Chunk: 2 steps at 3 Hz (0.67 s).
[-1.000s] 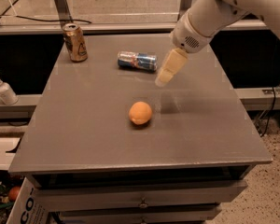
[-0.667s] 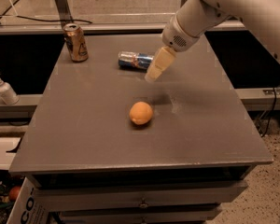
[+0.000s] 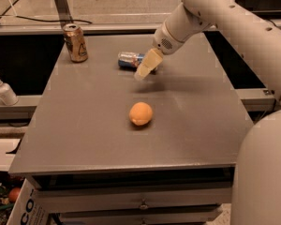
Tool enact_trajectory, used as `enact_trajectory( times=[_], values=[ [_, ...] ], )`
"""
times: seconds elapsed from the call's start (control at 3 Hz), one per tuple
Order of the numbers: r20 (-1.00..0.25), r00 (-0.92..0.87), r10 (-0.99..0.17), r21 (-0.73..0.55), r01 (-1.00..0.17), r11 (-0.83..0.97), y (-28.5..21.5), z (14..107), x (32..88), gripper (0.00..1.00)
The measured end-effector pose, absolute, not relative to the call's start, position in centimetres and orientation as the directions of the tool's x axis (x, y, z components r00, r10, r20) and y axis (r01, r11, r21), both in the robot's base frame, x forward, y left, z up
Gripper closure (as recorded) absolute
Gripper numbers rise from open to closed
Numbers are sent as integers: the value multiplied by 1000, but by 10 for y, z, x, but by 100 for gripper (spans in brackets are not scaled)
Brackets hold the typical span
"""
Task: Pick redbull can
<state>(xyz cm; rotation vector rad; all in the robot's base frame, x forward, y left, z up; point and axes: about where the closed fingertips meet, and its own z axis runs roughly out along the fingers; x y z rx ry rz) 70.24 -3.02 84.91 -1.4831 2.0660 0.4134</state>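
The redbull can (image 3: 129, 60) lies on its side on the grey table (image 3: 84, 121), near the back middle, blue and silver with a silver end facing left. My gripper (image 3: 143, 72) hangs from the white arm that comes in from the upper right. It hovers just in front of and to the right of the can, covering the can's right end. It looks empty.
A gold-brown can (image 3: 76, 42) stands upright at the table's back left. An orange (image 3: 141, 113) lies near the middle of the table. A white soap bottle (image 3: 3, 90) stands on a ledge to the left. A white box (image 3: 28, 207) sits below the front left corner.
The gripper has moved left and a little back, from right of the redbull can to over its right end. The cans and the orange have not moved.
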Motion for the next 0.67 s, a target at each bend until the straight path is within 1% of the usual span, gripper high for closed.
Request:
enact_trajectory(
  times=[0.33, 0.67],
  values=[
    [-615, -238, -751, -52, -939, 340, -16, 840, 711, 16],
    [-630, -232, -741, -51, -940, 337, -9, 838, 715, 39]
  ],
)
